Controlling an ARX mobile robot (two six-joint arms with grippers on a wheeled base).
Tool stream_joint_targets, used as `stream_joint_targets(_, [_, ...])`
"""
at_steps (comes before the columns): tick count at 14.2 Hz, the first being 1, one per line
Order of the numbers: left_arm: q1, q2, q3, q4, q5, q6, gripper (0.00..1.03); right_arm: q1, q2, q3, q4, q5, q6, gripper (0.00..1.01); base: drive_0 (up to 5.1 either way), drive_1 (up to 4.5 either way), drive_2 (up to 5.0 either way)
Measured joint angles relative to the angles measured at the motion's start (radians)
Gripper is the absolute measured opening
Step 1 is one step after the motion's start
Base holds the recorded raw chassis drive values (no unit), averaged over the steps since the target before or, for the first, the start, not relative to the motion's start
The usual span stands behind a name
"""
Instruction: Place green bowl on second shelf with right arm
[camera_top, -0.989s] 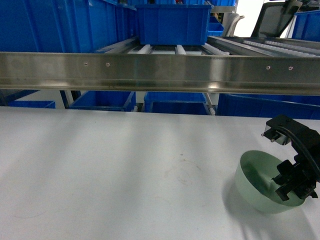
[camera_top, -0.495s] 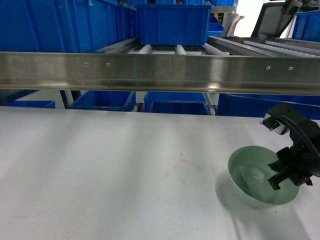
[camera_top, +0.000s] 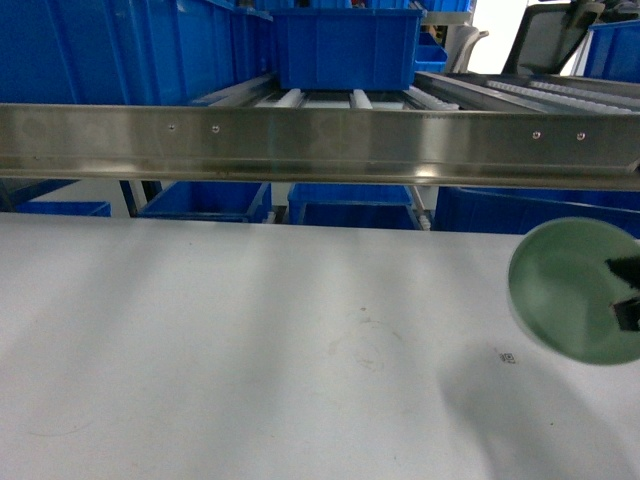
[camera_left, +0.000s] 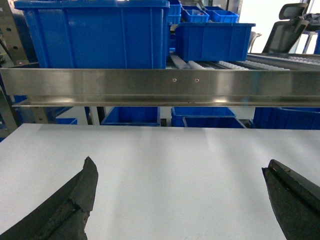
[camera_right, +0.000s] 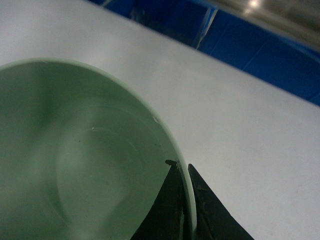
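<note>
No readable text; small dark printed mark (camera_top: 507, 357) on table (camera_top: 250, 350), illegible.

One green bowl (camera_top: 570, 290), several blue crates (camera_top: 345, 45)

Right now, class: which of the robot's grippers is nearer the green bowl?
Right. The right gripper pinches the green bowl by its rim, lifted off the white table. The left gripper hangs open over bare table, no bowl near.

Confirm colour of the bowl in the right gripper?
Pale mint green bowl, plain; clearest in the right wrist view.
</note>
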Motion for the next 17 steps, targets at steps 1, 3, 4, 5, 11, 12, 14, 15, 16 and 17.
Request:
stream_joint_targets(1, [0.000,0.000,0.000,0.000,0.000,0.000,0.98,-0.007,-0.085,-0.036,0.016,-0.016,0.032,0.02,0.0,0.00,0.0])
stream_joint_targets(3, [0.000,0.000,0.000,0.000,0.000,0.000,0.98,-0.033,-0.229,-0.096,0.022,-0.045,0.082,0.02,0.0,0.00,0.0])
stream_joint_targets(4, [0.000,0.000,0.000,0.000,0.000,0.000,0.98,-0.066,-0.328,-0.131,0.009,-0.058,0.117,0.02,0.0,0.00,0.0])
stream_joint_targets(5, [0.000,0.000,0.000,0.000,0.000,0.000,0.98,-0.098,-0.426,-0.160,-0.021,-0.079,0.150,0.02,0.0,0.00,0.0])
stream_joint_targets(11, [0.000,0.000,0.000,0.000,0.000,0.000,0.98,-0.208,-0.880,-0.313,-0.127,-0.236,0.274,0.02,0.0,0.00,0.0])
stream_joint_targets(12, [0.000,0.000,0.000,0.002,0.000,0.000,0.98,-0.208,-0.884,-0.312,-0.120,-0.238,0.286,0.02,0.0,0.00,0.0])
stream_joint_targets(14, [0.000,0.000,0.000,0.001,0.000,0.000,0.98,-0.208,-0.872,-0.313,-0.128,-0.239,0.293,0.02,0.0,0.00,0.0])
stream_joint_targets(15, [0.000,0.000,0.000,-0.003,0.000,0.000,0.98,-0.208,-0.874,-0.313,-0.126,-0.239,0.294,0.02,-4.6,3.87,0.9])
stream_joint_targets(16, [0.000,0.000,0.000,0.006,0.001,0.000,0.98,-0.208,-0.875,-0.313,-0.126,-0.240,0.295,0.02,-4.6,3.89,1.1])
stream_joint_targets(17, [0.000,0.000,0.000,0.000,0.000,0.000,0.98,-0.209,-0.875,-0.313,-0.128,-0.237,0.296,0.02,-4.5,3.95,1.2])
